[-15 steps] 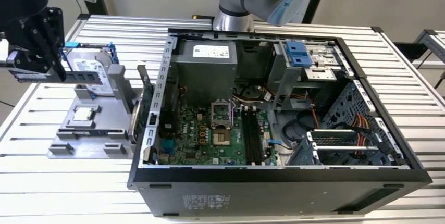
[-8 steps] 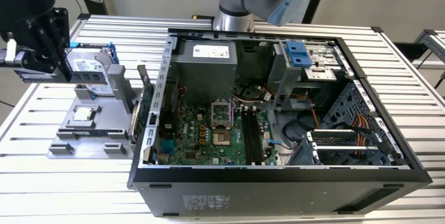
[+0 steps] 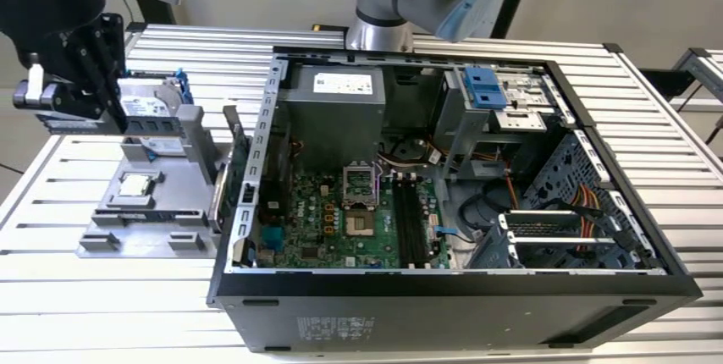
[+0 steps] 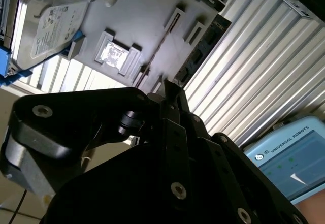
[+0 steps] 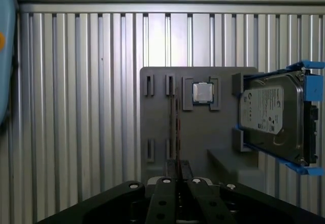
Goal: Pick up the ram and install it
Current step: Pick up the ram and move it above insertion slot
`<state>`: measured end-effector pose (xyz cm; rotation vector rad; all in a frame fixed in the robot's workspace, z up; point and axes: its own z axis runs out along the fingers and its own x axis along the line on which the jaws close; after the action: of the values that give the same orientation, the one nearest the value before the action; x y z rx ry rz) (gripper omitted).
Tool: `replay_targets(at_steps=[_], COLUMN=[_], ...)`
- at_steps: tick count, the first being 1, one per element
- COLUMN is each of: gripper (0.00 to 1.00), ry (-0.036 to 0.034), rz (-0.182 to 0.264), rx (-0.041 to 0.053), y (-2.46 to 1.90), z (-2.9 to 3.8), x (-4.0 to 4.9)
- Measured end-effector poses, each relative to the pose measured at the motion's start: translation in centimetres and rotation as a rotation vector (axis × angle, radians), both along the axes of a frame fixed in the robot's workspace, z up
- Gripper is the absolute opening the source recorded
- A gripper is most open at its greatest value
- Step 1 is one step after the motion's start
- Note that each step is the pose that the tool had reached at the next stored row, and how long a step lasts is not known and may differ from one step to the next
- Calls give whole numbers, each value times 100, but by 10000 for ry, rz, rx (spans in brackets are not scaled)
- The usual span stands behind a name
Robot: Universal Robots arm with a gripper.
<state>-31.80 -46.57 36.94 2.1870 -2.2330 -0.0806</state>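
While my end effector (image 5: 179, 176) hangs above the grey holder plate (image 5: 157, 132) on the worktop (image 5: 76, 107), it holds the ram, and another stick stands on its edge in a slot of that plate. It is just beside the processor (image 5: 203, 92) and apart from the hard drive (image 5: 274, 115). My end effector is together on the ram. In the first wrist view the held stick runs straight toward the middle of my end effector, so I judge the line-up good. To install it well I should carry the board to its slot in the case, descend square, and avoid any twist in the slot. The open computer case (image 3: 452, 284) lies well apart, toward the exterior view's right
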Motion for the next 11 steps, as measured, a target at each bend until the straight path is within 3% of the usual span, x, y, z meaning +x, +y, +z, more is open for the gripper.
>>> replay_targets(at_steps=[11], gripper=[0], ry=[35], rz=[0], rx=[0], y=[0], z=[0], x=[117])
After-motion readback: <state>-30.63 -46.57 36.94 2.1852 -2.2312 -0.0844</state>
